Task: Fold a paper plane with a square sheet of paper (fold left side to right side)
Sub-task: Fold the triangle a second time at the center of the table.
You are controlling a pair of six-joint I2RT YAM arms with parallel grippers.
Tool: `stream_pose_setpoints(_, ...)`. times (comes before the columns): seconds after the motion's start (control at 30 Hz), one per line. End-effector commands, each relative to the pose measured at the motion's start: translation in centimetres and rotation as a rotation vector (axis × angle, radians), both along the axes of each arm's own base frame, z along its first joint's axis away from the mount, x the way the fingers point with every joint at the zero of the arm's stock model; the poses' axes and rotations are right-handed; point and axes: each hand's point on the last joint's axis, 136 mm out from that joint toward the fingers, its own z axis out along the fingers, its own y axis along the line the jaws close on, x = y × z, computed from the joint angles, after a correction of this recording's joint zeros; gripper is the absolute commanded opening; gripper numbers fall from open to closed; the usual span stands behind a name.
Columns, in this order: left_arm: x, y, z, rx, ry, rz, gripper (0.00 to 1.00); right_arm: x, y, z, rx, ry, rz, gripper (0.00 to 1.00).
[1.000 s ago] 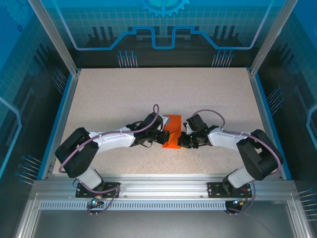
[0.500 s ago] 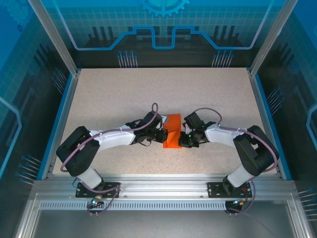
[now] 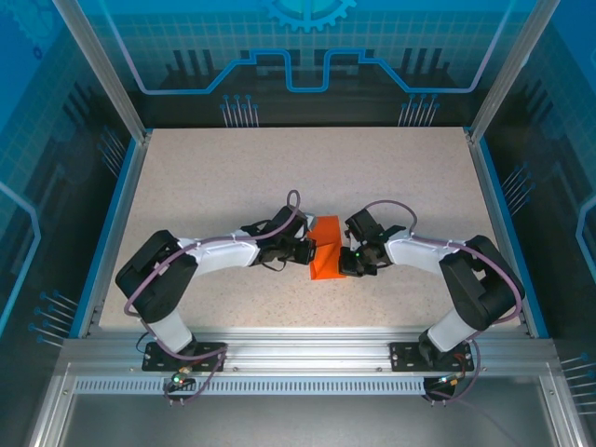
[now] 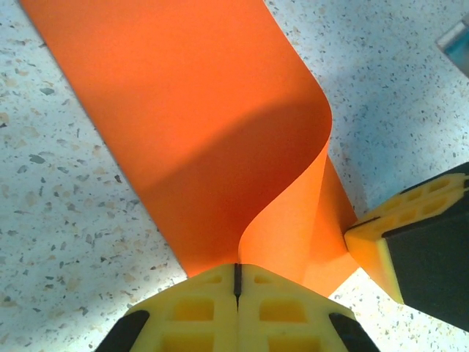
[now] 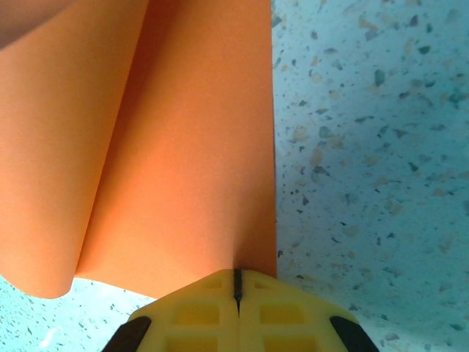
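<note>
The square sheet of paper (image 3: pixel 326 249) is bright orange and lies curled at the table's centre, between the two grippers. My left gripper (image 3: pixel 310 253) is shut on its left edge, and in the left wrist view the paper (image 4: pixel 220 132) rises from the closed yellow fingertips (image 4: pixel 201 293) in a curved flap. My right gripper (image 3: pixel 346 259) is shut on the paper's right side; its wrist view shows the orange sheet (image 5: pixel 168 147) pinched between yellow fingertips (image 5: pixel 264 293). The right gripper's yellow finger (image 4: pixel 381 242) also appears in the left wrist view, touching the paper's edge.
The speckled beige table (image 3: pixel 223 177) is ringed by a blue rim (image 3: pixel 116 223) and metal frame posts (image 3: pixel 98 70). An aluminium rail (image 3: pixel 307 358) carries both arm bases at the near edge. Both arms reach inward and nearly meet at the centre.
The left arm has pushed rightward with the paper's left edge, and the sheet has shifted slightly right, still curled. The right gripper has stayed at the paper's right side.
</note>
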Motion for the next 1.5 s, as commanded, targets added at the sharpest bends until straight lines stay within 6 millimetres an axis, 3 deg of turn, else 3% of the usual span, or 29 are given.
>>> stream_pose_setpoints(0.0,0.8,0.1,-0.2,0.014,0.005,0.006,0.0,-0.9,-0.7,-0.9,-0.056,0.044,0.022,0.0)
stream_pose_setpoints(0.57,2.0,0.1,-2.1,0.036,0.032,0.016,0.0,-1.5,-0.6,-1.3,-0.053,0.067,0.041,0.0)
stream_pose_setpoints(1.47,2.3,0.6,-3.3,0.084,0.034,0.028,0.0,-1.8,-0.9,-1.6,-0.071,0.086,0.049,0.0)
